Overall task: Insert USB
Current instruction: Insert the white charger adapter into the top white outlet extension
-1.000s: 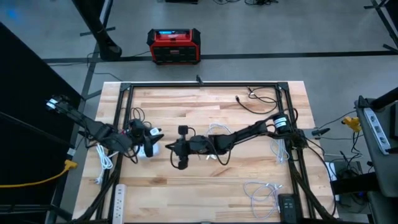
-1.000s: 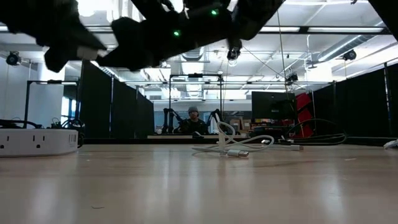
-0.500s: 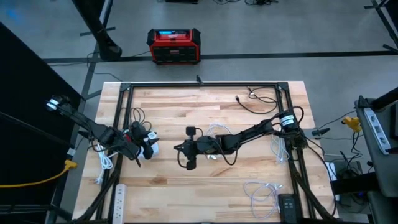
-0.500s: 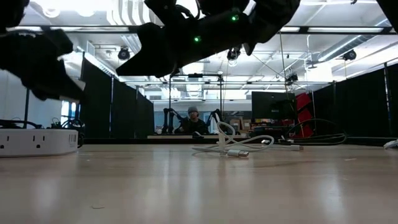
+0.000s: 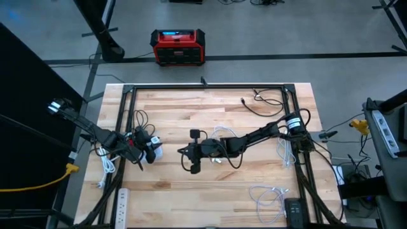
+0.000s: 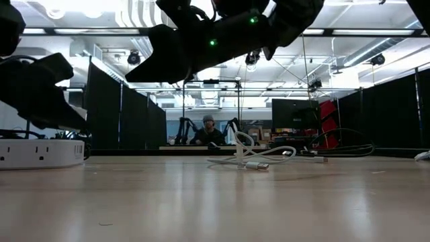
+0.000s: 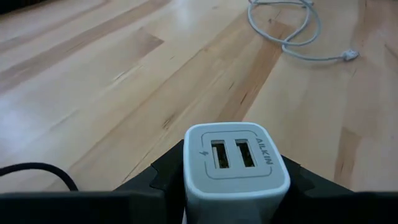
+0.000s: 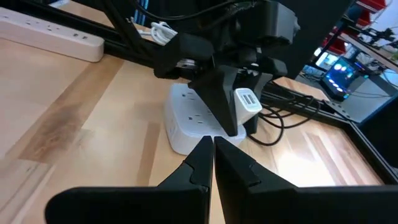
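Since a second ago the left claw (image 5: 147,151) has drawn back toward its own side of the worktop (image 5: 210,114), and the right claw (image 5: 186,152) has slid a little the other way, so the gap between them has widened; over the last half second hardly anything shifts.

In the left wrist view the charger (image 7: 236,167), a white block with two USB ports facing forward, sits clamped between the left claw's dark fingers (image 7: 155,177), held clear of the wood. The right wrist view shows the right claw (image 8: 211,144) pinched fully shut with nothing visible between its tips, pointed at the charger (image 8: 247,102) and at a white power strip (image 8: 193,121) just below it.

The charger is held, so by my reckoning this is the stage before insertion: the left claw next needs to plug the charger into the white power strip.

Both wrist views show the ports. Only the high view shows how far apart the claws are. From the low view the arms are dark shapes overhead, with the cable (image 6: 259,160) on the wood and a person (image 6: 208,131) seated far behind.
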Motion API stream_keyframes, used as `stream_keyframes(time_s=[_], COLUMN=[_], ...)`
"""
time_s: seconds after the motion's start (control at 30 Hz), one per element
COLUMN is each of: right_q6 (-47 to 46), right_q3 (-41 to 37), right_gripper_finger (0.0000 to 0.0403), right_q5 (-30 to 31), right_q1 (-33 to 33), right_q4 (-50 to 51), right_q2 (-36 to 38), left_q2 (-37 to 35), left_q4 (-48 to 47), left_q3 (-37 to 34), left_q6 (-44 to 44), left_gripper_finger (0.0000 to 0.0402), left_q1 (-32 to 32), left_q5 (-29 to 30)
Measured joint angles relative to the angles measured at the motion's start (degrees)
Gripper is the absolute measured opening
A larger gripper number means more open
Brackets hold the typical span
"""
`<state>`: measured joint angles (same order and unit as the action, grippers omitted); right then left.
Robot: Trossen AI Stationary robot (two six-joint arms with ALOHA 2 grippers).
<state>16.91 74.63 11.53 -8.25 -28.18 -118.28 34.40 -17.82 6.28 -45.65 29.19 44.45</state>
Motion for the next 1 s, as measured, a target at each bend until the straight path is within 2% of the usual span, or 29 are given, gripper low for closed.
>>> stream_keyframes(time_s=[0.73, 1.0], right_q6=[-3.21, -4.97], right_q3=[0.00, 0.00], right_gripper_finger=[0.0000, 0.0000], right_q5=[-1.45, -1.68], right_q1=[0.00, -0.13], right_q4=[0.02, 0.02], right_q2=[0.00, 0.01], left_q2=[-1.58, -2.13], left_q4=[-2.44, -2.19], left_q3=[0.24, 0.46], left_q6=[12.66, 13.65], left_gripper_finger=[0.0138, 0.0138], left_q1=[0.02, 0.02], left_q5=[-3.06, -3.44])
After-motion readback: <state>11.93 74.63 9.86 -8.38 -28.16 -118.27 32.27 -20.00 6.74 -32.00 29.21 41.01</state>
